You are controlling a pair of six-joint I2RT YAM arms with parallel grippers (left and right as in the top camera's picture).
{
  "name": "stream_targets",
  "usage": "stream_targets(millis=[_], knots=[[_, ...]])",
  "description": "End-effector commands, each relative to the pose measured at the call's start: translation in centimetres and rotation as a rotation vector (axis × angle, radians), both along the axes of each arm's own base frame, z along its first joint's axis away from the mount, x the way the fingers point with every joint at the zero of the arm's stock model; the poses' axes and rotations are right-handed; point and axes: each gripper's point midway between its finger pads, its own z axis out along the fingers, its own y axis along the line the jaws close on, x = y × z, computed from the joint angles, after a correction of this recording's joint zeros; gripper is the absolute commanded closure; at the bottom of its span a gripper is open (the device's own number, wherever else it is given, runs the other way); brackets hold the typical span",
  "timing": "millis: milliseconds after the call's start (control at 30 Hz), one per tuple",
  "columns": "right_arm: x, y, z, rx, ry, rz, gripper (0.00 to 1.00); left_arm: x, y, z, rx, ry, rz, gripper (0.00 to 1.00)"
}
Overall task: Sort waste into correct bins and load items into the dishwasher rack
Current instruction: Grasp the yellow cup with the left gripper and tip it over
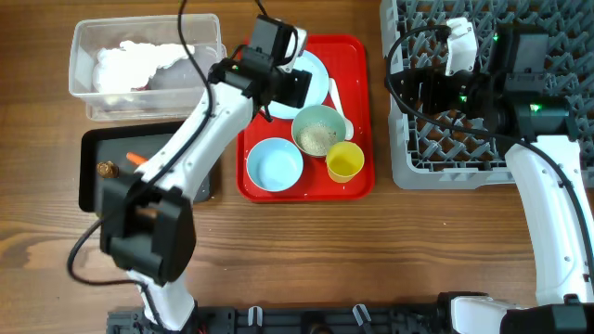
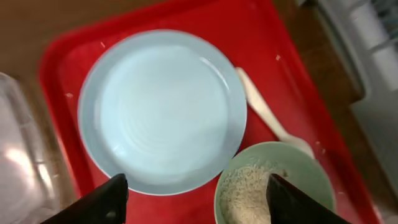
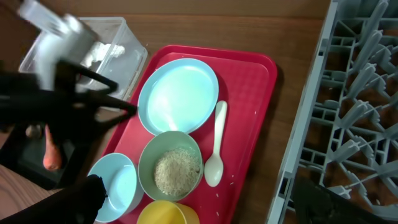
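— Bright, even, from overhead; only faint, soft-edged shadows on the wooden table (image 1: 371,269).
— Sharp from above, yes. Softer up close: slightly hazy across the blue plate (image 2: 165,109), with a pale sheen on it.
— White glare on the clear tub (image 2: 22,162) at the left edge too. Dark, nearly featureless fingers (image 2: 106,202) at the bottom.
— Smeared with motion blur over the left arm (image 3: 56,93) in the right wrist view; a little out of focus at the grey rack (image 3: 360,124).

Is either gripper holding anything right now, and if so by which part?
Nothing is held. The left gripper hangs open above the light blue plate; the right gripper is open too, with nothing between its fingers.
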Motion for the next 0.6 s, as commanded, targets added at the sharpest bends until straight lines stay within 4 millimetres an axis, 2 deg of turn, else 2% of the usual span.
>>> stream_targets(millis=[0, 33, 100, 167, 267, 333, 367, 400, 433, 533, 567], knots=[[0.1, 0.2, -0.2, -0.009, 0.002, 0.003, 0.00, -1.1, -4.1, 0.1, -0.017, -0.041, -0.206, 0.31], [0.1, 0.2, -0.2, -0.009, 0.002, 0.003, 0.00, -1.3, -5.0, 0.1, -0.011, -0.058, -0.238, 0.31], [0.1, 0.2, -0.2, -0.007, 0.004, 0.001, 0.00, -2.2, -7.0, -1.2, -0.007, -0.043, -0.280, 0.31], [0.1, 0.1, -0.2, -0.007, 0.004, -0.002, 0.01, -3.2, -7.9, -2.6, -0.005, 0.006, -0.280, 0.37], [0.9, -1.9, -0.4, -0.014, 0.024, -0.116, 0.01, -4.6, -7.2, -1.7, -0.017, 0.079, -0.223, 0.32], [1.2, -3.6, -0.2, 0.012, 0.033, -0.181, 0.01, -7.6, -6.7, 0.5, -0.046, 0.175, -0.240, 0.31], [1.3, -4.0, -0.2, 0.012, 0.033, -0.190, 0.00, -8.5, -6.9, 1.0, -0.075, 0.206, -0.245, 0.31], [1.3, -4.0, -0.2, 0.012, 0.033, -0.191, 0.01, -9.8, -7.3, 1.1, -0.121, 0.273, -0.250, 0.32], [1.2, -4.0, -0.3, 0.013, 0.037, -0.190, 0.01, -10.3, -7.1, 0.4, -0.127, 0.324, -0.208, 0.33], [0.9, -4.0, -0.6, 0.009, 0.054, -0.188, 0.01, -11.0, -6.8, -0.6, -0.145, 0.414, -0.092, 0.45], [0.9, -4.0, -0.6, 0.009, 0.054, -0.188, 0.01, -11.0, -6.8, -1.3, -0.130, 0.425, -0.079, 0.46]])
